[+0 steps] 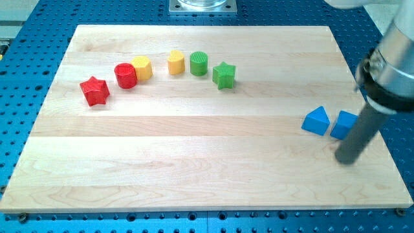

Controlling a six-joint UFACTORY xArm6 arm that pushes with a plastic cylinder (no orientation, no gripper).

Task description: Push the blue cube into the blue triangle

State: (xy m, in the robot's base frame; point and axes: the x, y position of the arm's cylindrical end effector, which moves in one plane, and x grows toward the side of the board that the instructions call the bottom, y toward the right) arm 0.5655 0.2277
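nearly done, by the look of it: blue cube just above-left of my tip, partly hidden behind the rod, sitting right beside the blue triangle further left, touching or a hair apart, hard to tell. left: at most a last nudge leftward. no claw here, just a bare rod gripping nothing. far up-left, well clear: red star, red cylinder, 2 yellow blocks, green cylinder, green star. nothing in the way.

On the counter, the blue triangle is set just at nine o'clock of the blue cube; my tip is placed at the cube's six o'clock.
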